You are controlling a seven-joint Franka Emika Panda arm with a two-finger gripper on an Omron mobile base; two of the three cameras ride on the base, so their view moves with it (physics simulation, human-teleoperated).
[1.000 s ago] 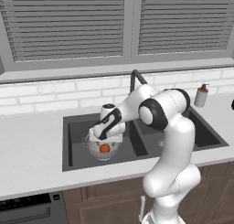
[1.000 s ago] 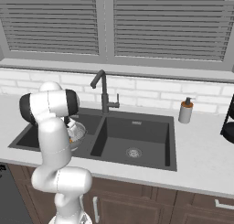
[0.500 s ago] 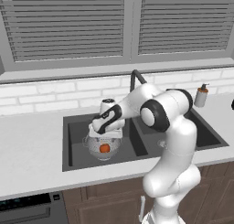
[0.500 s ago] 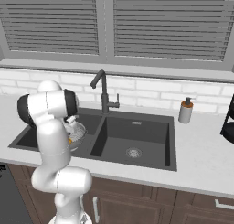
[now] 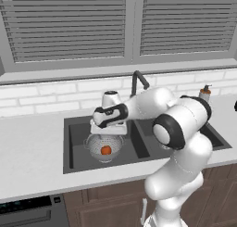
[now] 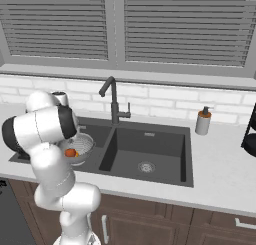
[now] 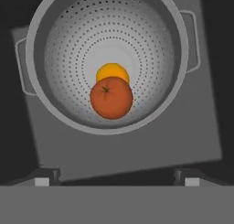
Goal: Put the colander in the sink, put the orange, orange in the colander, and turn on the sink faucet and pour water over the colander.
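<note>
The silver-grey colander [image 5: 98, 143] [image 6: 84, 140] [image 7: 68, 45] stands in the left basin of the dark sink [image 5: 78, 160] [image 6: 155, 146]. Two oranges lie touching at its bottom: a darker orange [image 7: 111, 98] [image 5: 106, 150] [image 6: 70, 152] and a paler orange [image 7: 112, 72] half behind it. My gripper [image 5: 108, 134] [image 7: 117, 178] hangs straight above the colander, open, with nothing between its fingertips [image 7: 45, 176]. The dark faucet [image 5: 137, 80] [image 6: 113, 100] rises behind the divider between the basins. No stream comes from its spout.
A white soap bottle [image 5: 205, 93] [image 6: 202, 121] stands on the counter right of the sink. The right basin has a silver drain [image 6: 146, 166]. A dark object [image 6: 250, 131] sits at the far right edge. A dark appliance front [image 5: 28, 212] shows at lower left.
My hand has lifted a little above the colander and stayed open. The oranges rest in the colander as before.
</note>
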